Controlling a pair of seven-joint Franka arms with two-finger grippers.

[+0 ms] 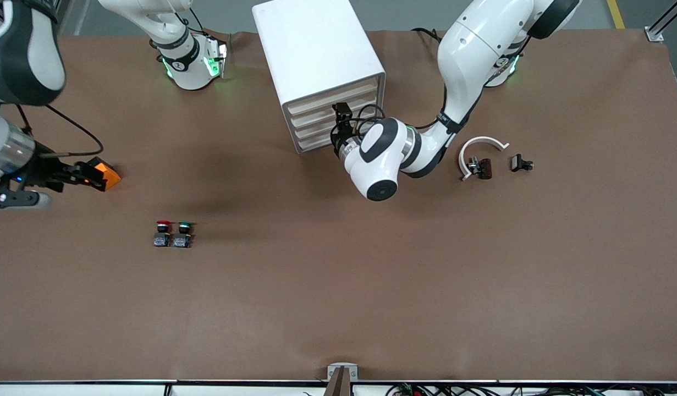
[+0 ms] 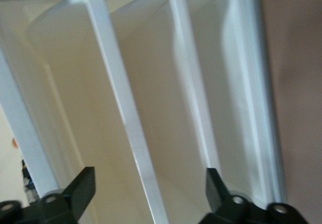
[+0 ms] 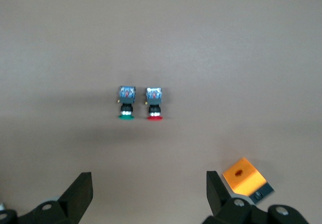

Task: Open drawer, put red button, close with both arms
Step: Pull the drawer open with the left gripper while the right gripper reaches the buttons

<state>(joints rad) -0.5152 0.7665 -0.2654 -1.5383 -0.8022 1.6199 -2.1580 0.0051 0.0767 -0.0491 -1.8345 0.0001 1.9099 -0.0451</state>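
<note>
Left tool (image 2: 146, 194), fingers apart, faces the drawer (image 2: 151, 133) fronts; light plastic, probably slick, so hook the lip. Right tool (image 3: 146, 194) waits spread above the red button (image 3: 154, 103).

We find no text, label, brand, number or sign that we can read in any of the three views. The dark band on the right arm's base (image 1: 180, 59) carries small pale marks, but we cannot make them out as letters. The bodies of the red button (image 3: 154, 102) and the green button (image 3: 127, 102) show coloured flecks that we cannot read either.
</note>
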